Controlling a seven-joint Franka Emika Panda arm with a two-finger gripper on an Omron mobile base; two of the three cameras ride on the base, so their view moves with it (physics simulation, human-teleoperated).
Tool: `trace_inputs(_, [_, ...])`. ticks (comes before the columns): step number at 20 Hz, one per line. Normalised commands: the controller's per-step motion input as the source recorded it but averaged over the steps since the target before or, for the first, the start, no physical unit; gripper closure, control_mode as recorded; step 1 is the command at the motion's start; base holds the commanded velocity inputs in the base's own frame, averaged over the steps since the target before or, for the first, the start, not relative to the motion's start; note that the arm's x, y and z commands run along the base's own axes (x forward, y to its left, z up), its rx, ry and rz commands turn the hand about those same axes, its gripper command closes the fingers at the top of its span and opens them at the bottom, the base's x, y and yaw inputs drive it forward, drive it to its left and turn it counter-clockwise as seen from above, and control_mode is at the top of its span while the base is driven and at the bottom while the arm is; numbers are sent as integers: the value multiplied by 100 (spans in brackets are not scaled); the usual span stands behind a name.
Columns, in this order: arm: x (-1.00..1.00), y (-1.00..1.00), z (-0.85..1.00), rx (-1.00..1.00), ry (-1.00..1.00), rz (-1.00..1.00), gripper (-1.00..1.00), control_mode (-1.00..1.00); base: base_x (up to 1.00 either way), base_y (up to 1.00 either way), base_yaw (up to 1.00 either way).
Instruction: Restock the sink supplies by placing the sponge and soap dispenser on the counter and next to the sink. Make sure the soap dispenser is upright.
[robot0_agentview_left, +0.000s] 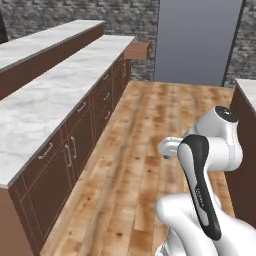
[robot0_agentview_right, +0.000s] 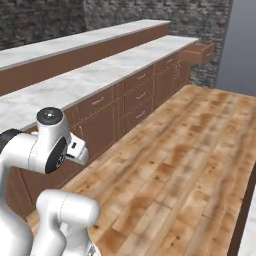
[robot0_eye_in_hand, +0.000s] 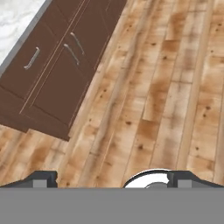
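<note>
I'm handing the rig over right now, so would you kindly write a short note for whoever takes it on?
Gripper: open, empty, pointing down at the wooden floor.
Surroundings: long marble counter over brown cabinets runs along the robot's left, with one drawer pulled open at the far end.
Job's things: these pictures do not tell where the sponge, soap dispenser and sink are.
Done: nothing placed, as far as can be seen.
Left: find the sponge and dispenser, set both on the counter beside the sink, dispenser upright.

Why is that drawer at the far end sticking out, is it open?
Yes, open. The top drawer at the far end juts out past the other cabinet fronts, which sit flush under the marble worktop.
</note>
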Motion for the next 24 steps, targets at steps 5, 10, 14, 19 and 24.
trace_inputs(5, [0,0,0,0,0,0,-100,100,100,-14,-12])
trace_inputs(10, [0,0,0,0,0,0,-100,100,100,-26,-8])
trace_inputs(14, [0,0,0,0,0,0,-100,100,100,-29,-5])
trace_inputs(19, [0,0,0,0,0,0,-100,100,100,-36,-2])
trace_inputs(24, [0,0,0,0,0,0,-100,100,100,-32,0])
